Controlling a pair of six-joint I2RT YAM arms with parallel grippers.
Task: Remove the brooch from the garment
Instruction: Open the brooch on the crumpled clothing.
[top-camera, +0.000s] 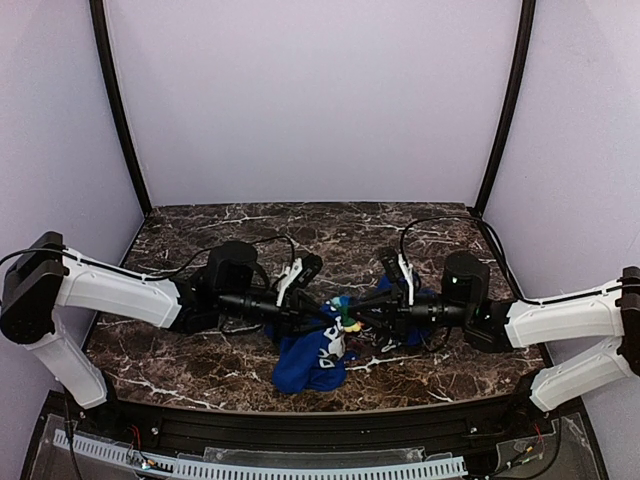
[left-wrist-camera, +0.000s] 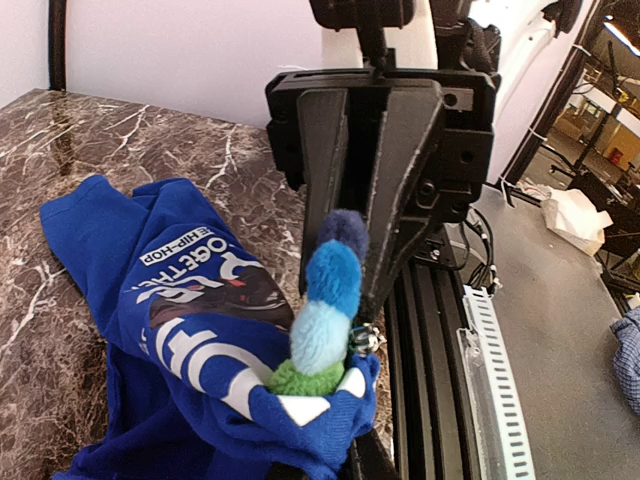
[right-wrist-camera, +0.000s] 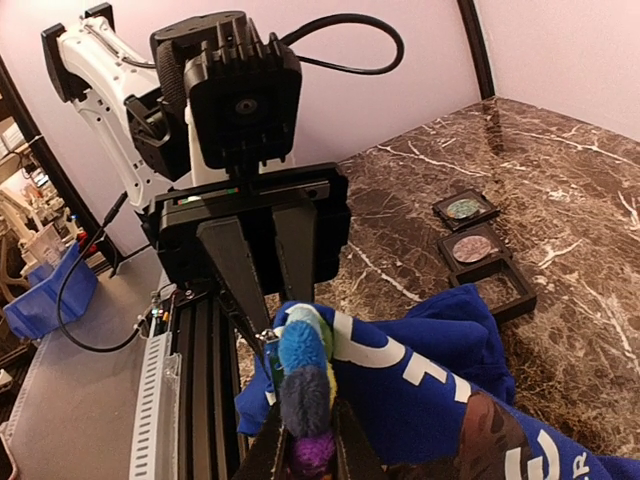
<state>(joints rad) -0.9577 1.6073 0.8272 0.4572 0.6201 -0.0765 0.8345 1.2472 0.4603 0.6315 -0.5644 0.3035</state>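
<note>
Blue cloth of the garment (left-wrist-camera: 170, 330), bunched on the marbled desk (right-wrist-camera: 560, 180), one fold lifted between the two arms. Clamped on the dark end of the brooch (left-wrist-camera: 325, 300): the right claw (left-wrist-camera: 343, 275). Pinched narrow on the fold at the brooch's green end: the left claw (right-wrist-camera: 268, 325). Long axis of the fuzzy banded brooch along the line between them, dark tip toward the right claw, green base toward the left. Only from the right wrist: three small dark trays (right-wrist-camera: 480, 260) to one side of the claws, near the cloth. Only from above and the right wrist: yellow and pink on the brooch.
</note>
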